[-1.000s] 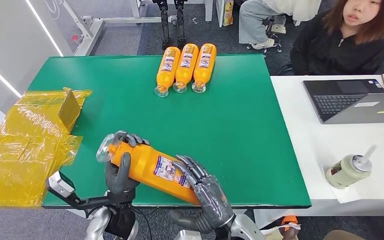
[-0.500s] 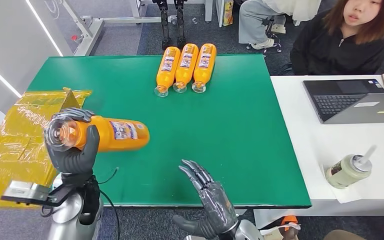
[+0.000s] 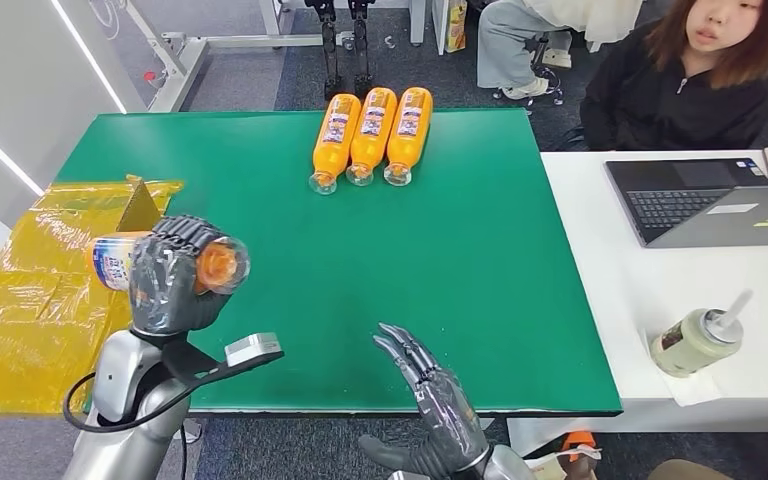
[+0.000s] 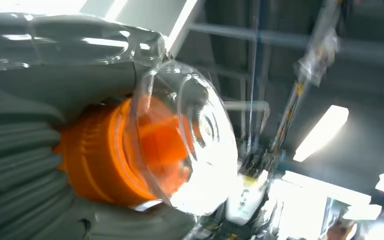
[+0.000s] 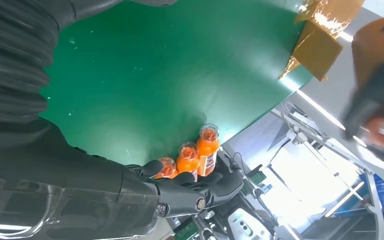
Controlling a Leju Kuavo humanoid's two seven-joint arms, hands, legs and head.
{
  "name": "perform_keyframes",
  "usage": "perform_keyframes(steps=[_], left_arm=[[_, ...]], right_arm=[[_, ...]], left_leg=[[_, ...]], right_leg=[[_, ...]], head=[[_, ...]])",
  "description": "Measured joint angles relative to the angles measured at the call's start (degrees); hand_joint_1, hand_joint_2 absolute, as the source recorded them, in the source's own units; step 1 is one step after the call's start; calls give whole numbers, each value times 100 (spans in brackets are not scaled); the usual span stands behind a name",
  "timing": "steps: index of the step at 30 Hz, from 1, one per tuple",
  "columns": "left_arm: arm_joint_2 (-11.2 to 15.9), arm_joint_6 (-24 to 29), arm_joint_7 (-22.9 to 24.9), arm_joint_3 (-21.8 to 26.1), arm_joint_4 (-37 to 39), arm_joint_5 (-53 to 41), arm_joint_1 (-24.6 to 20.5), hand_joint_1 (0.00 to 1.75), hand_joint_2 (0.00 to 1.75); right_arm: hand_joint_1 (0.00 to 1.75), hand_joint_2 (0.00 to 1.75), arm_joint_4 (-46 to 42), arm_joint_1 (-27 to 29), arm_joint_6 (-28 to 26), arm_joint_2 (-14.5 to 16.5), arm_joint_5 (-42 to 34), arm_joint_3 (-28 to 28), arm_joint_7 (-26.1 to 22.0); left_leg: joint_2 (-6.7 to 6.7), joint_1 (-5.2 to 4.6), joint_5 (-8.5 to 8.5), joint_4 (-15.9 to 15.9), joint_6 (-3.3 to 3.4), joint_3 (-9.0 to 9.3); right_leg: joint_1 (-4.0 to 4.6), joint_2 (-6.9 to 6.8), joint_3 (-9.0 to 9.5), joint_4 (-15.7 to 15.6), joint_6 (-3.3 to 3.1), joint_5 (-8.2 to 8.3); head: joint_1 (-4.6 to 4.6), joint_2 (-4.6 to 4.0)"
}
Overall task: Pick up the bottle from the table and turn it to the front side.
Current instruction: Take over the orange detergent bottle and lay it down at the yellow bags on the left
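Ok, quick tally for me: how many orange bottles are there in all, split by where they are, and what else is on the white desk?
Orange bottles lying in a row on the green table: 3
Orange bottle held in the left hand: 1
Laptop on the white desk: 1
Cup with straw on the white desk: 1
Total: 6 things, 4 of them bottles.

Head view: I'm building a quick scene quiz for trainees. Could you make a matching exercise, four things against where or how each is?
Things:
1. held bottle
2. three bottles
3. right hand
4. laptop

States:
A. open on the white table
B. lying in a row at the green table's far edge
C. gripped in the left hand, off the table
D. open, holding nothing

Pairs: 1-C, 2-B, 3-D, 4-A
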Motion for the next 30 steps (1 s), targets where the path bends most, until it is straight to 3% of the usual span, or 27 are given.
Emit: perform_keyframes(steps=[8,12,22,25,29,30], left_arm=[[150,98,979,-282,2412,-1114,-763,175,175],[276,-74,1157,-378,3600,-1260,-1093,175,175],[717,-641,1565,-738,4932,-1295,-1640,174,175],[864,-682,1657,-808,5070,-1283,-1675,149,175],[987,-702,1717,-853,5150,-1275,-1701,12,175],[1011,-700,1744,-861,5161,-1277,-1702,0,175]], right_arm=[[0,175,-34,-54,142,-118,-298,0,-169],[0,175,-13,-82,148,-196,-392,0,-239],[0,175,35,27,103,-510,-670,0,-474],[0,175,78,-4,115,-567,-750,0,-523],[0,175,148,-75,145,-619,-815,3,-570],[0,175,165,-95,150,-627,-817,7,-577]], left_leg=[[8,0,0,0,0,1],[17,0,2,0,-3,2],[20,1,2,-1,-5,-8],[20,1,2,-1,-5,-7],[20,0,3,-3,-5,-5],[20,0,3,-3,-5,-4]], right_leg=[[0,8,0,1,0,1],[0,17,-5,1,-2,2],[0,23,-15,2,-2,2],[0,22,-14,3,-2,2],[0,21,-11,4,-2,2],[0,22,-10,4,-3,2]], head=[[1,0],[1,0],[1,0],[1,0],[2,0],[2,0]])
